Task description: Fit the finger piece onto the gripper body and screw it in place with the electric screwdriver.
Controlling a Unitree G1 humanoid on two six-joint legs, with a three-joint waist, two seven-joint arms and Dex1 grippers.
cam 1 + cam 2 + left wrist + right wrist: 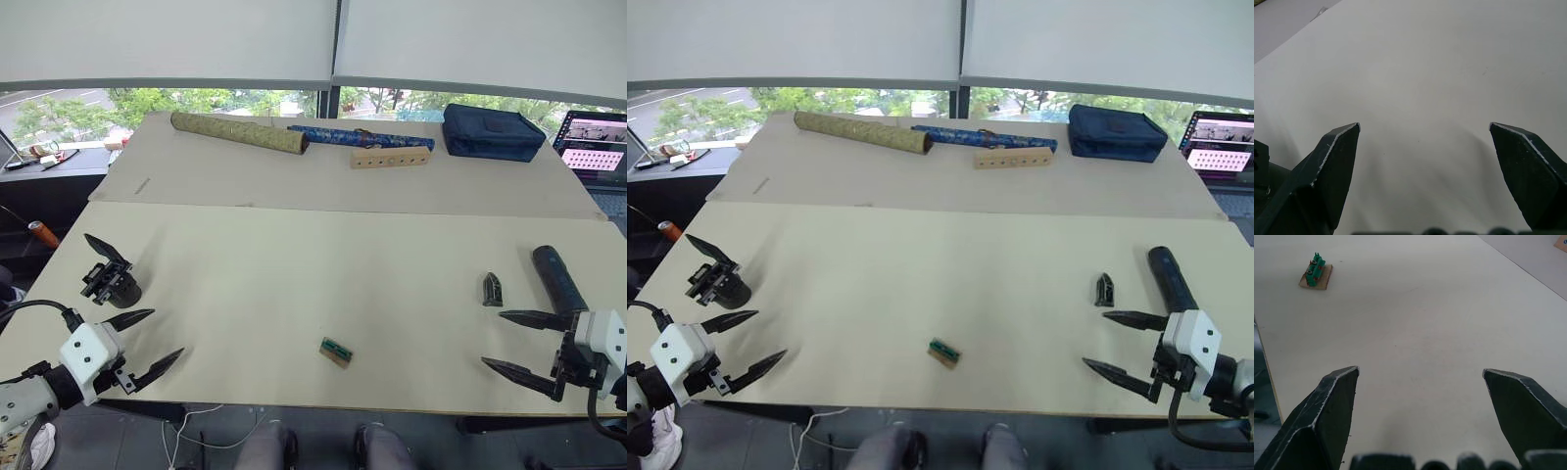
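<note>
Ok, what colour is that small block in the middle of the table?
Green, on a brown base; clearest in the right wrist view.

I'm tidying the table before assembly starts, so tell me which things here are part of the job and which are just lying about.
For the job:
- finger piece, near the right tool
- gripper body, near the left tool
- electric screwdriver

Lying about:
- olive roll
- blue patterned roll
- wooden block with holes
- navy pouch
- small green part on card
- laptop

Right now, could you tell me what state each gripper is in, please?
Left gripper: open, holding nothing.
Right gripper: open, holding nothing.
</note>
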